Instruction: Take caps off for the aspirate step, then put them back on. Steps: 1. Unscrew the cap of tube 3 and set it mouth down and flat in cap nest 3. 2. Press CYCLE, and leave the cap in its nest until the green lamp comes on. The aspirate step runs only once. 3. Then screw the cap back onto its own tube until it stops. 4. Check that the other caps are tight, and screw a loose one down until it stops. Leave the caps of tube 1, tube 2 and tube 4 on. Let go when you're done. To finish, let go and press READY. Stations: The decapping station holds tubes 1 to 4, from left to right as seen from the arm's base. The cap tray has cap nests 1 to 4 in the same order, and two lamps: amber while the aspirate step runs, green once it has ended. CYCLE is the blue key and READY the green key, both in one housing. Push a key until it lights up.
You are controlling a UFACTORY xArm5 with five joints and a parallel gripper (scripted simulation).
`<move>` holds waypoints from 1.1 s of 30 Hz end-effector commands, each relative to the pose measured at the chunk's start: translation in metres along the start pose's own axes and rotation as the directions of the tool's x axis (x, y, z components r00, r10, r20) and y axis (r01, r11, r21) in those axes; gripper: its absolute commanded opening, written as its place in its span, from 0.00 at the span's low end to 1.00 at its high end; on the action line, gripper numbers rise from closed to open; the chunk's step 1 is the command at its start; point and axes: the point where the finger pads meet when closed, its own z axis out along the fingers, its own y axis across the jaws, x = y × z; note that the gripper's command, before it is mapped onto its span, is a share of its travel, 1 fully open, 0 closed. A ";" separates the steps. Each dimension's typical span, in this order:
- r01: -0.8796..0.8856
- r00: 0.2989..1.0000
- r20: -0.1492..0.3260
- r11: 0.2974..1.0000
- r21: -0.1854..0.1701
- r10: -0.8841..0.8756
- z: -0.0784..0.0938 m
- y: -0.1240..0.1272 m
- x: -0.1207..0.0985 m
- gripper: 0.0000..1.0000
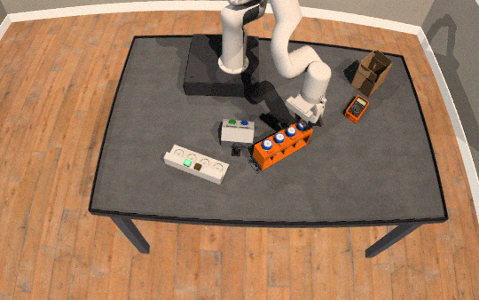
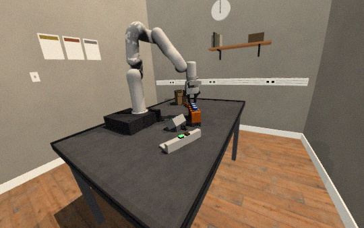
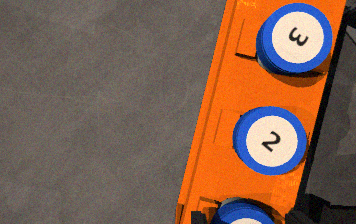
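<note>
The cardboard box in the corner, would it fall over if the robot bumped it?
Probably. The cardboard box stands with its flaps open and looks hollow, so it is likely light and would slide or tip easily. Thin walls would likely dent under the hand's squeeze.

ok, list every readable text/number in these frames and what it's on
"3": on the white disc of the blue cap in the orange tube rack, wrist view.
"2": on the next blue cap down the same rack.
Third cap at the bottom edge: cut off, number not visible.
Multimeter, key housing, wall sheets: any markings too small or blurred to read.
</note>
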 end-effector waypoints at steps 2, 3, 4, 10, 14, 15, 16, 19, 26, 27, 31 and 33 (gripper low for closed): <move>0.000 1.000 -0.007 1.000 0.002 0.000 0.001 -0.001 0.000 0.46; 0.000 1.000 -0.007 1.000 0.002 0.000 0.002 -0.001 0.000 0.46; 0.000 1.000 -0.007 1.000 0.002 0.000 0.002 -0.001 0.000 0.46; 0.000 1.000 -0.007 1.000 0.002 0.000 0.004 -0.001 0.000 0.46; 0.000 1.000 -0.007 1.000 0.002 0.000 0.006 -0.001 0.000 0.46; 0.000 1.000 -0.007 1.000 0.002 0.000 0.007 -0.001 0.000 0.46; 0.000 1.000 -0.007 1.000 0.002 0.000 0.007 -0.001 0.000 0.46; 0.000 1.000 -0.007 1.000 0.002 0.000 0.007 -0.001 0.000 0.46; 0.000 1.000 -0.007 1.000 0.002 0.000 0.007 -0.001 0.000 0.00; 0.000 1.000 -0.007 1.000 0.002 0.000 0.007 -0.001 0.000 0.00; 0.000 1.000 -0.007 1.000 0.002 0.000 0.007 -0.001 0.000 0.00; 0.000 1.000 -0.007 1.000 0.002 0.000 0.007 -0.001 0.000 0.00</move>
